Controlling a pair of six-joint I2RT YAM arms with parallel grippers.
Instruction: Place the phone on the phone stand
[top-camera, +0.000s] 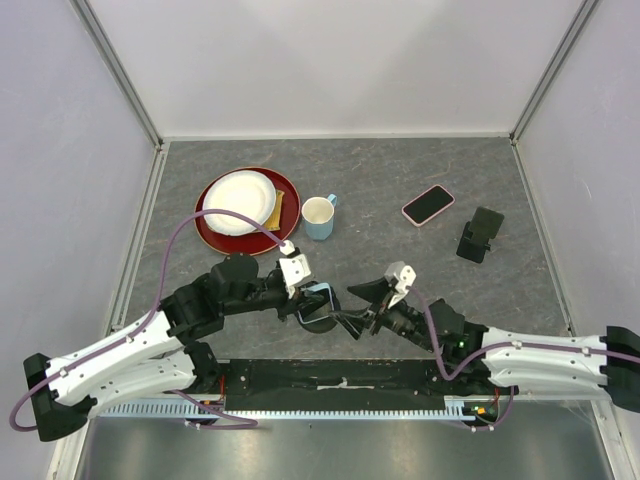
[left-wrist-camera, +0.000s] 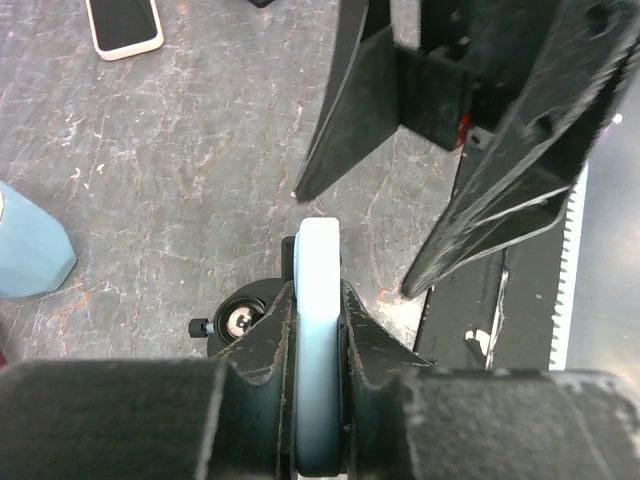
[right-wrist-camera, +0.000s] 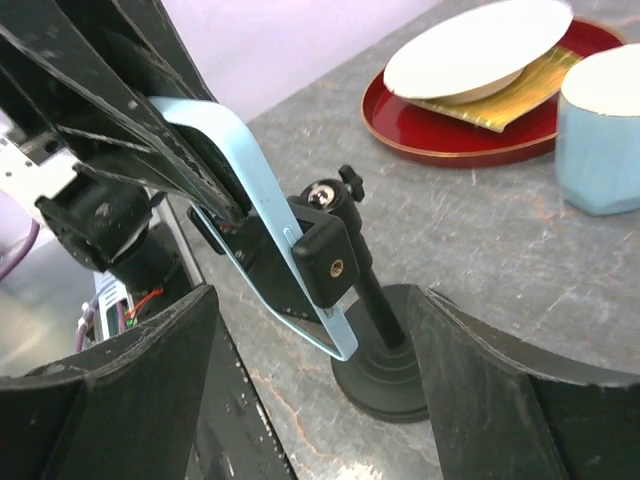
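My left gripper (top-camera: 308, 297) is shut on a light blue phone (top-camera: 318, 296), held edge-up between its fingers in the left wrist view (left-wrist-camera: 320, 300). In the right wrist view the phone (right-wrist-camera: 262, 205) sits tilted in the black clamp (right-wrist-camera: 326, 262) of a phone stand with a round base (right-wrist-camera: 385, 385). My right gripper (top-camera: 356, 308) is open, its fingers (right-wrist-camera: 150, 380) spread near the stand without touching it. The right gripper's fingers (left-wrist-camera: 345, 110) show beyond the phone in the left wrist view.
A pink phone (top-camera: 428, 205) and a second black stand (top-camera: 480, 235) lie at the back right. A blue cup (top-camera: 319, 216) stands beside a red plate (top-camera: 288, 190) bearing a white dish (top-camera: 240, 202). The arms' base rail (top-camera: 340, 385) runs along the near edge.
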